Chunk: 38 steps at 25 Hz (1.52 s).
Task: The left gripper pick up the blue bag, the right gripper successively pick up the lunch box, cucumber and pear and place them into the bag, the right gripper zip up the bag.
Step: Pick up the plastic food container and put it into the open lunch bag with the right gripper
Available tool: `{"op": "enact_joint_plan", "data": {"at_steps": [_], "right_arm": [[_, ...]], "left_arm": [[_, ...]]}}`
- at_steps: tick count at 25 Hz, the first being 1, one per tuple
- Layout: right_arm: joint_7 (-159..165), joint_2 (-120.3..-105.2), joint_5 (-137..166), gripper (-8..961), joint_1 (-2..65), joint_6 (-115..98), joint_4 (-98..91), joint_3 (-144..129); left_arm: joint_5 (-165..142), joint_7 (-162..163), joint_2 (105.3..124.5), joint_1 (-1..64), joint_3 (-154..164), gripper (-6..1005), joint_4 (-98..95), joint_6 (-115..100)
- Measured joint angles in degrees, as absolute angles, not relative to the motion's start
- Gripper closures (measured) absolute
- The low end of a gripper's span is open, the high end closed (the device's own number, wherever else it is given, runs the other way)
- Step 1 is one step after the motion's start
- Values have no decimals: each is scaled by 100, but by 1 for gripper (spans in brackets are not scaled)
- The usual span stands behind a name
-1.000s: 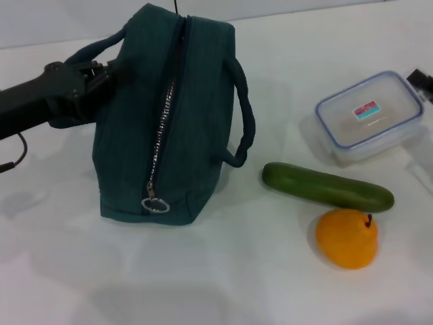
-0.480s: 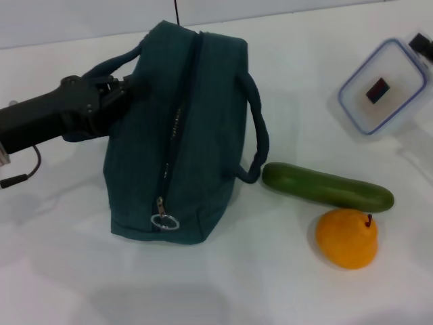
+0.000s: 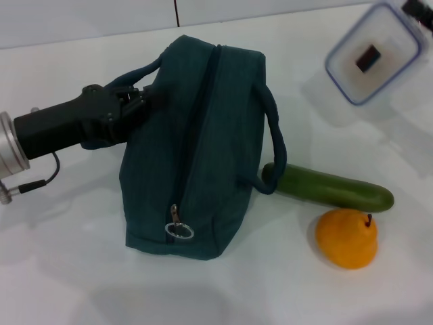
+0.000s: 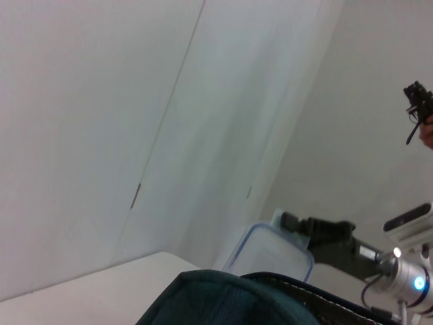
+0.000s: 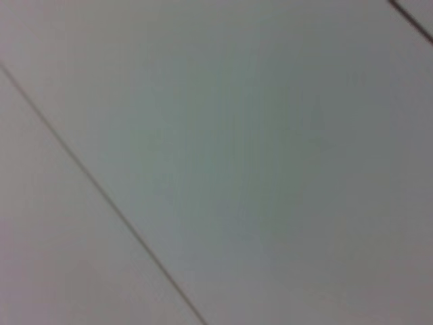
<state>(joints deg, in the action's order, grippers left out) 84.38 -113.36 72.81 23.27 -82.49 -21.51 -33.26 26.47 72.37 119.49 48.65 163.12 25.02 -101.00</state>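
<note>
Left hand [image 3: 139, 108] clamped on blue bag [image 3: 196, 149] handle; bag on surface [image 3: 67, 271], zip closed. Right hand [image 3: 418, 8] clamped on lunch box [image 3: 376, 51], held aloft. Cucumber [image 3: 331, 188] touches pear [image 3: 347, 237] beside bag.

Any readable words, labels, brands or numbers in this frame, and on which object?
None can be read.
lunch box: a small dark sticker with a red patch on the lid, too blurred to read.
blue bag: no logo or print shows.
cucumber and pear: no markings.
</note>
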Motion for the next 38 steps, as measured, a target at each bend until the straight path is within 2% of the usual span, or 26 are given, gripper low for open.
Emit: {"op": "enact_joint_plan", "data": {"at_steps": [5, 15, 27, 33, 38], "right_arm": [[9024, -11258, 7304, 825, 2619, -8646, -2438, -3377], [9826, -11159, 7306, 815, 3688, -9087, -2820, -3749], [9980, -11421, 7306, 804, 4497, -8987, -3116, -4801], [9961, -11451, 7307, 798, 4404, -9013, -3117, -5261], [9961, -11461, 7281, 793, 4024, -9143, -3262, -5397]], "left_arm": [[2646, 7221, 11947, 4853, 16312, 946, 2496, -10088], [2654, 7199, 11959, 4805, 16312, 946, 2488, -10080], [2697, 7163, 11961, 4845, 16312, 946, 2351, -10038], [2699, 7163, 11951, 4841, 16312, 946, 2289, -9984], [2705, 7163, 11949, 4832, 16312, 946, 2308, -9980]]}}
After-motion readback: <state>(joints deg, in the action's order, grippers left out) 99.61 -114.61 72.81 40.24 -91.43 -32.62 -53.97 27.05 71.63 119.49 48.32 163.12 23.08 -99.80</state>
